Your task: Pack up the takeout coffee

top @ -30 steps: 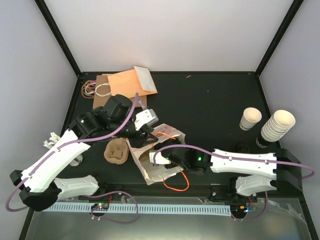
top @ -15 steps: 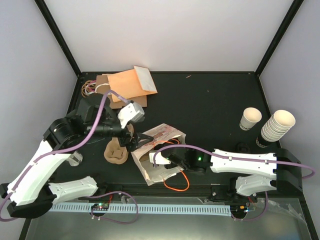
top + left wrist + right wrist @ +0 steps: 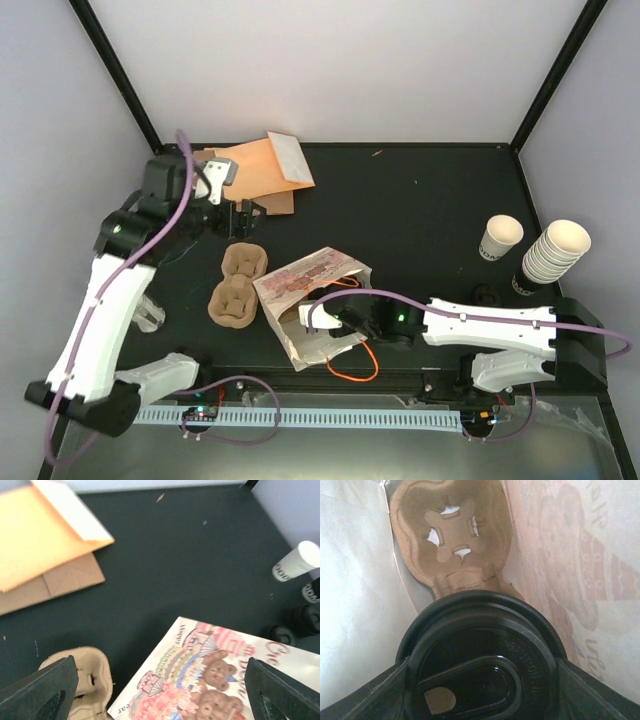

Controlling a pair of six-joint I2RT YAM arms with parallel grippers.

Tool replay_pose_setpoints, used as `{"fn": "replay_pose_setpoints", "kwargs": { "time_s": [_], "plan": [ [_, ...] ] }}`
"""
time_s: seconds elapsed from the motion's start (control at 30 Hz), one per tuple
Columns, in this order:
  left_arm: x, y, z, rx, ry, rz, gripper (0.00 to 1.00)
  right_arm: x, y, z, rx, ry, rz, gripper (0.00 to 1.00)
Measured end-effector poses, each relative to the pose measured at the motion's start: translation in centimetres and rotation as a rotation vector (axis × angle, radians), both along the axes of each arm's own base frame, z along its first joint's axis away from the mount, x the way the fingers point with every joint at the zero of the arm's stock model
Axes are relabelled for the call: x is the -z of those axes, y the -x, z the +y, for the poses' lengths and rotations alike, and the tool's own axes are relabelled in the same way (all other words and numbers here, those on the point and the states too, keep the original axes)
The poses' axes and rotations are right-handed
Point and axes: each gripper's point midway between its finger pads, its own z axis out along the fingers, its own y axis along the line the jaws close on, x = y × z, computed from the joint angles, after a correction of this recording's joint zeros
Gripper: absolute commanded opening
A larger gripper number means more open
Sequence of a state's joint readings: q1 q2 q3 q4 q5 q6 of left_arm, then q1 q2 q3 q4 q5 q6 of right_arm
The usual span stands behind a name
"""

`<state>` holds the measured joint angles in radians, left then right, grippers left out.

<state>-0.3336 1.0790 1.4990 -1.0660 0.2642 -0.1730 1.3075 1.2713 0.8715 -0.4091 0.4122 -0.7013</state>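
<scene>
The takeout coffee cup (image 3: 500, 238), cream with dark print and no lid, stands alone at the right; it also shows in the left wrist view (image 3: 295, 562). My right gripper (image 3: 320, 322) reaches into the printed paper bag (image 3: 310, 275). In the right wrist view it (image 3: 482, 675) is shut on a black coffee lid (image 3: 480, 650); what is under the lid is hidden. Past the lid a pulp cup carrier (image 3: 452, 530) lies deep in the bag. My left gripper (image 3: 243, 215) is open and empty, raised beyond the bag (image 3: 215, 670).
Pulp cup carriers (image 3: 237, 285) lie left of the bag. An orange envelope (image 3: 262, 165) and a brown handled bag (image 3: 200, 178) lie at the back left. A tall cup stack (image 3: 555, 250) and black lids (image 3: 487, 295) stand right. An orange loop (image 3: 355, 365) lies near the front.
My left arm has drawn back from the bag toward the far left and risen, uncovering the upper cup carrier. The right arm and the bag have stayed put.
</scene>
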Motion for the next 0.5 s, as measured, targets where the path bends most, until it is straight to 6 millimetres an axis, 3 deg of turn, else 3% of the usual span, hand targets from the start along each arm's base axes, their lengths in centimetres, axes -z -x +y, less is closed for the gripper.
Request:
{"fn": "replay_pose_setpoints", "kwargs": {
  "time_s": [0.13,0.3,0.5],
  "plan": [
    [4.7,-3.4,-0.1,-0.030,-0.020,0.155,0.78,-0.2,0.1,0.0,-0.004,-0.005,0.000,0.53],
    [10.1,-6.7,-1.9,0.003,-0.026,0.327,0.63,-0.3,0.1,0.0,-0.008,-0.007,-0.005,0.53],
    [13.3,-9.7,-3.9,0.044,-0.022,0.441,0.59,-0.7,0.1,0.0,-0.012,-0.017,-0.007,0.53]
  ]
}}
